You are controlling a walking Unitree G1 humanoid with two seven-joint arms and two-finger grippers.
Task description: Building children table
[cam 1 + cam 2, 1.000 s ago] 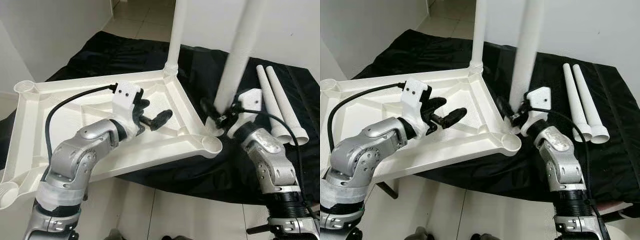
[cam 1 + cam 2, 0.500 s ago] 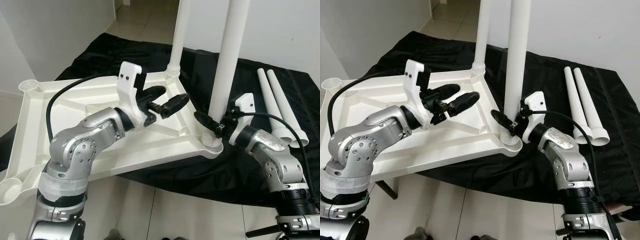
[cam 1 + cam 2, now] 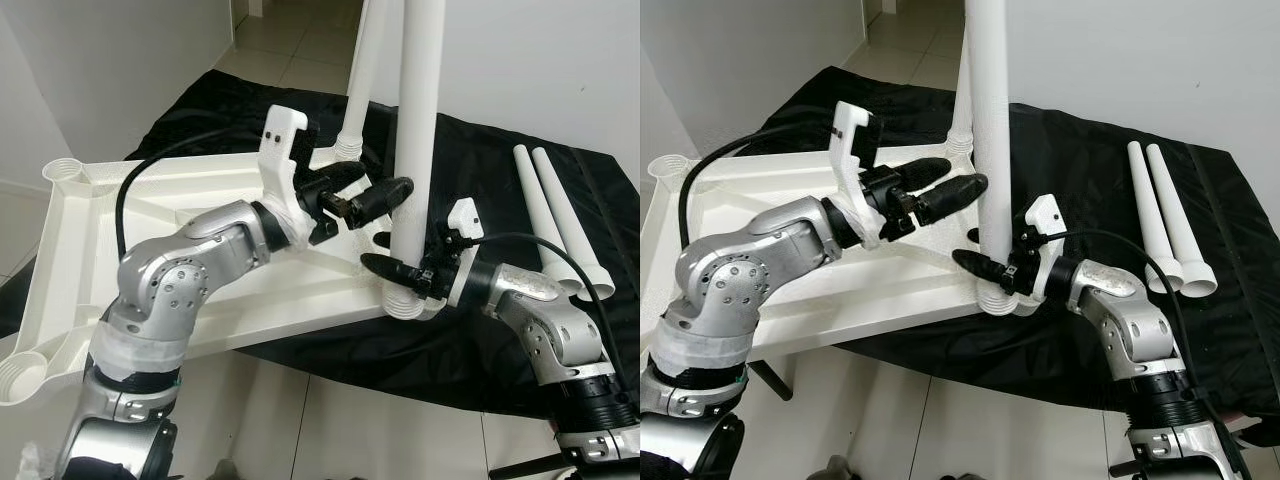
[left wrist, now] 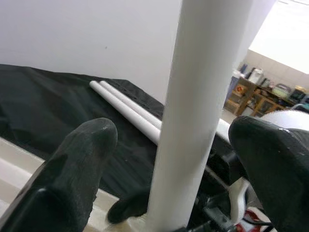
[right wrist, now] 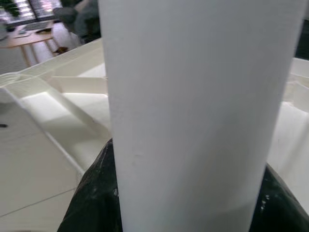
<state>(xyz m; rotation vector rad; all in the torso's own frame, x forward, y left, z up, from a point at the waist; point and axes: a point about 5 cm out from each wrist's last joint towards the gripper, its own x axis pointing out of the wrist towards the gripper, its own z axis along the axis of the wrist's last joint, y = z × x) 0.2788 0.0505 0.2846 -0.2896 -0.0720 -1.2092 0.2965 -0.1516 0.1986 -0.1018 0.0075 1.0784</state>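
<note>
The white table top [image 3: 90, 250] lies upside down on a black cloth. One white leg [image 3: 365, 70] stands in its far corner socket. A second white leg [image 3: 420, 120] stands upright with its foot free over the near right corner. My right gripper [image 3: 405, 272] is shut on that leg just above its foot; in the right wrist view the leg [image 5: 193, 96] sits between the black fingers. My left gripper [image 3: 362, 190] is open, level with the leg's lower half and pointing at it. In the left wrist view its fingers [image 4: 82, 164] flank the leg [image 4: 198, 111] without touching.
Two loose white legs [image 3: 560, 215] lie side by side on the cloth [image 3: 500, 180] at the right. Two corner sockets [image 3: 62, 170] on the table top's left side hold nothing. White wall behind, tiled floor [image 3: 300, 430] in front.
The right gripper brought the leg from a tilt to upright over the near right corner. The left gripper rose and swung right toward the leg.
</note>
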